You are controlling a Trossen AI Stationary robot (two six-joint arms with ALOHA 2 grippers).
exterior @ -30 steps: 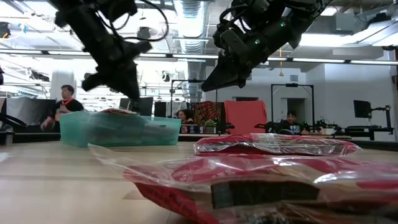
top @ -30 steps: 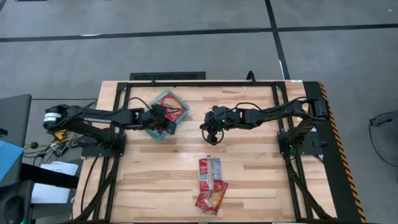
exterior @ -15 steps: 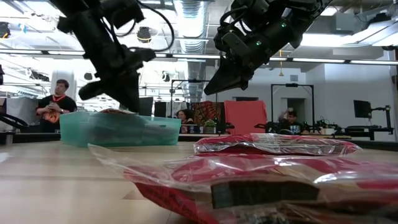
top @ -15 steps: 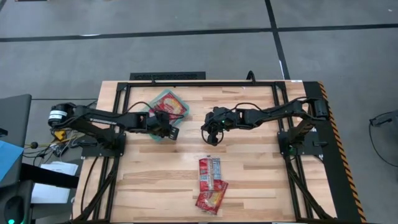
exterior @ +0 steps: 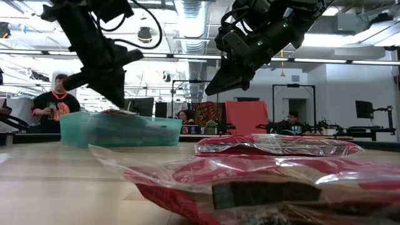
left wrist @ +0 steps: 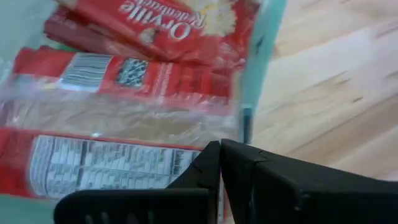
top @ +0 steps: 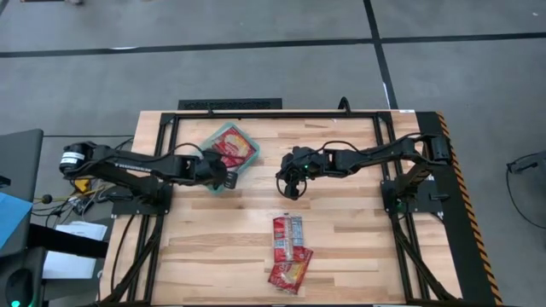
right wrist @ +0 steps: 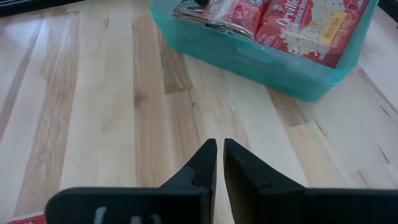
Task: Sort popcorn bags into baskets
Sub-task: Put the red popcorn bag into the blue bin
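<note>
**Q:** Where do the popcorn bags lie?

**A:** Several red popcorn bags [top: 232, 147] fill the teal basket [top: 215, 136], which stands on the far left part of the wooden counter [top: 341, 230]. The left wrist view shows them stacked flat, one with its nutrition panel up [left wrist: 106, 163], another with its printed front up [left wrist: 168, 25]. Two more bags [top: 288, 235] and [top: 290, 271] lie overlapping on the near middle of the counter, well apart from the basket. The low view shows these loose bags [exterior: 275, 145] in the foreground.

**Q:** Where is the left gripper, and how do its fingers stand?

**A:** The left gripper [top: 223, 177] hangs at the basket's near edge. In its wrist view the fingers [left wrist: 205, 168] are pressed together with nothing between them, their tips over the basket's rim [left wrist: 264, 56].

**Q:** And the right gripper?

**A:** The right gripper [top: 286, 183] hovers above bare counter, between the basket and the loose bags. Its fingers [right wrist: 202, 163] are nearly closed, a thin gap showing, and grasp nothing. Its wrist view looks toward the basket wall [right wrist: 249, 59].

**Q:** What shows beyond the counter?

**A:** A person [exterior: 55, 103] stands in the room behind, at the left in the low view.
</note>
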